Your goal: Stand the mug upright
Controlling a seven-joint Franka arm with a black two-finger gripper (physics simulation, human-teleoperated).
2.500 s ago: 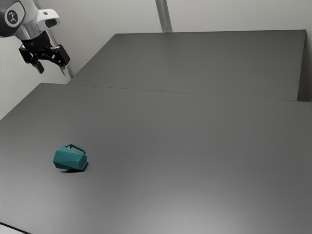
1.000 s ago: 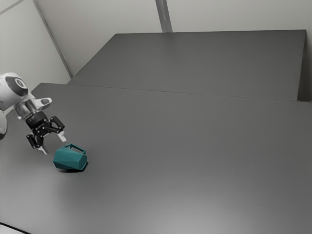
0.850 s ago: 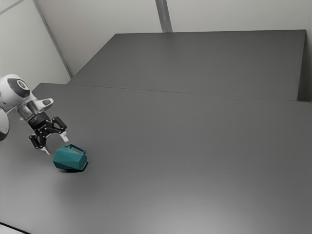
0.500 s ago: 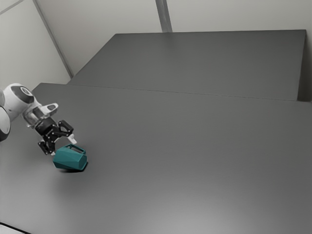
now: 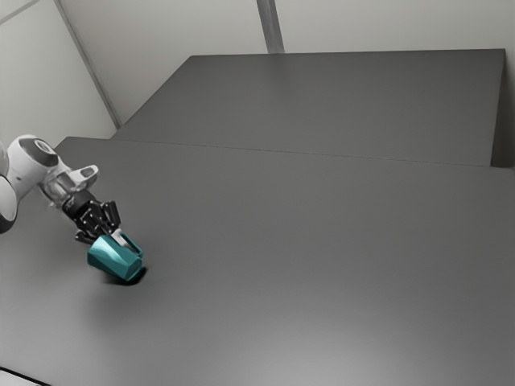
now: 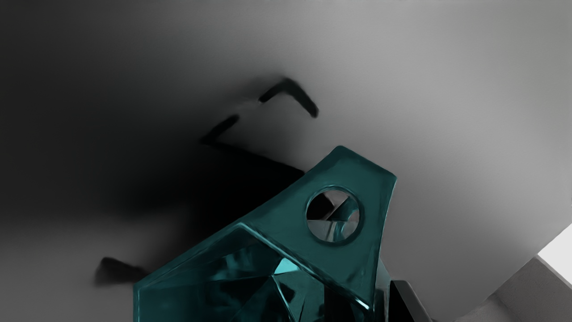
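A: Surface and room first?
B: Grey tabletop (image 5: 322,249), matte, brighter patch around 6 o'clock in the exterior view. A seam crosses toward 12 o'clock; beyond it lies a second grey slab (image 5: 346,104). Pale wall (image 5: 386,24) behind, grey post (image 5: 271,28) at 12. Pale strip (image 5: 14,379) with a black edge in the 8 o'clock corner.
A: And the mug?
B: Teal mug (image 5: 111,256), faceted, at 8 o'clock from the exterior view's centre. Tilted over, not upright. Dark shadow (image 5: 137,277) right under it, toward 5 o'clock. Handle (image 5: 133,244) on its 1 o'clock side.
A: Gripper state?
B: Arm (image 5: 32,165) comes in from 9 o'clock. Gripper (image 5: 109,236) meets the mug from 11 o'clock, fingers drawn close together. Looks clamped on the mug by the handle; fair warning, one contact is buried, so I read that off the close fingers and the mug's cant.
A: Wrist view?
B: Mug right up against the gripper. Flat teal face with a round hole (image 6: 333,215), grey and dark bits through it. One black finger (image 6: 404,304) right beside the mug. Bent shadows on the tabletop.
A: Anything unclear?
B: Other fingertip hidden by the mug. Can't make out the mug's contents. Part of the mug is cut off by the frame; so is the arm's base end.
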